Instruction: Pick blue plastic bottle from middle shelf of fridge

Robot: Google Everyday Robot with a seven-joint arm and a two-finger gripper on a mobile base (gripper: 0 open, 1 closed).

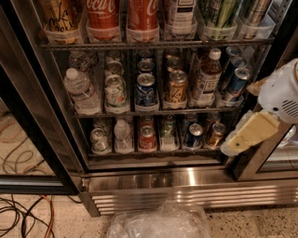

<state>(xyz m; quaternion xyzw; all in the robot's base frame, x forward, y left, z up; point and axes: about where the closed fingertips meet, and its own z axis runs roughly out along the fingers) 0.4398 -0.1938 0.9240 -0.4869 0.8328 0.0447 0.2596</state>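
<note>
Rightward, the tool (238, 142) hovers near the middle shelf's right end.

Bottle (208, 76) upright on middle shelf (160, 112), end effector (243, 138) right.

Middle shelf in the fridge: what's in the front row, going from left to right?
Clear water bottle → green-and-white can → blue can → gold can → brown plastic bottle → tilted blue can; the gripper hangs farther right, lower, before the door frame.
</note>
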